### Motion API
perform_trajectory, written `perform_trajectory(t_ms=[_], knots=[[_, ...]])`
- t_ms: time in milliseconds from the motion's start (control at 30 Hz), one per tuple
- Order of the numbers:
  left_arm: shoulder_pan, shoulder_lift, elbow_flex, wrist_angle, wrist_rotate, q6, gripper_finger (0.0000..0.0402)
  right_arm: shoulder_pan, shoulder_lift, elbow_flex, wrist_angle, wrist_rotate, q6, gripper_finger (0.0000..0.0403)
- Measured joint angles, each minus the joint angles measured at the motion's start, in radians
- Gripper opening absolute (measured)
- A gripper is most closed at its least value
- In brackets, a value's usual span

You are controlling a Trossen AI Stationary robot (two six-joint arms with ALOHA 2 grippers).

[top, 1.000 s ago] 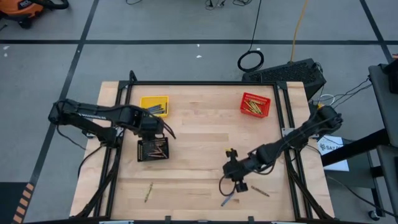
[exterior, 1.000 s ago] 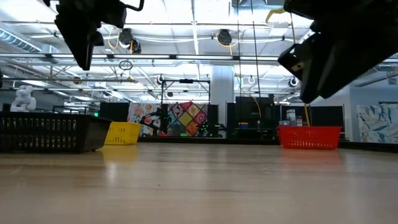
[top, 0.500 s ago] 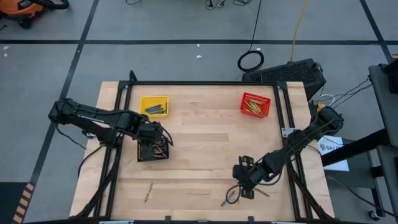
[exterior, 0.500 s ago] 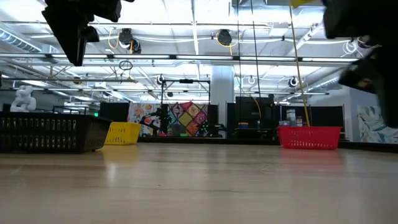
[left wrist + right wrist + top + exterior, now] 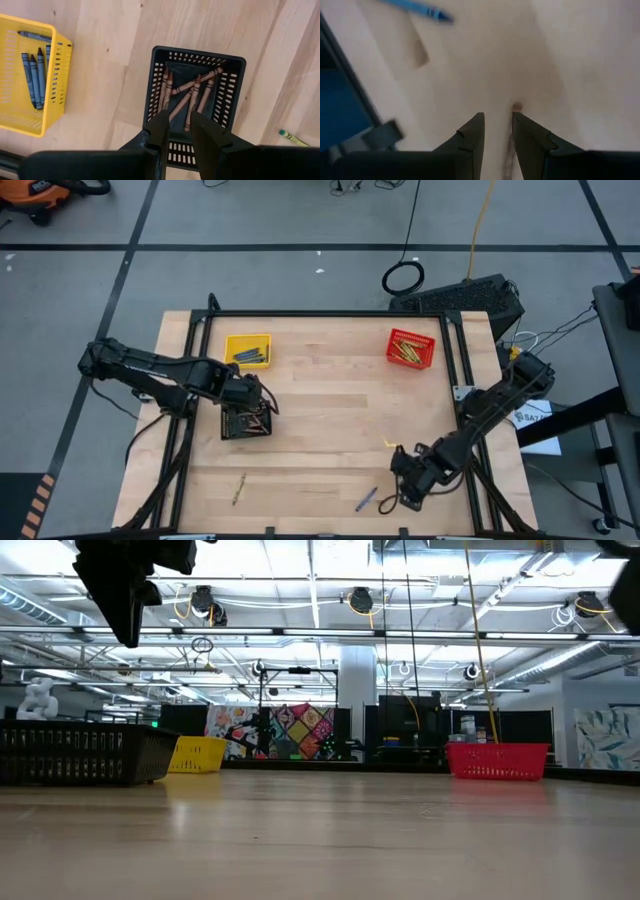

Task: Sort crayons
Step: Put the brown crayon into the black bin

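Note:
My left gripper hangs open above the black basket, which holds several brown crayons. My right gripper is open above the table near its near right corner, and a brown crayon lies on the wood in line with the gap between its fingers. A blue crayon lies just left of it, and a green crayon lies at the near left. The yellow basket holds blue crayons. The red basket holds yellow-green ones.
A black frame rail runs around the tabletop. Bare wood lies in the middle of the table between the baskets. In the low view the yellow basket and red basket stand toward the far side, and the black basket stands nearer, at the left.
My right gripper has gone toward the table's near right corner, sinking a little and rolling about its own axis. It now stands over the brown crayon instead of left of it. The gap between its fingers has stayed the same.

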Motion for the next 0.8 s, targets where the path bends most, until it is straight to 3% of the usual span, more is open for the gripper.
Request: perform_trajectory(t_ms=[267, 500, 800], knots=[[0.0, 0.0, 0.0, 0.001, -0.016, 0.007, 0.0075, 0.076, 0.0, 0.0, -0.016, -0.021, 0.129, 0.0087], [0.0, 0.0, 0.0, 0.002, -0.043, 0.006, 0.0075, 0.092, 0.0, 0.0, -0.112, 0.029, 0.245, 0.0087], [0.0, 0.0, 0.0, 0.002, -0.046, 0.008, 0.0075, 0.094, 0.014, 0.0, -0.092, 0.031, 0.256, 0.0087]])
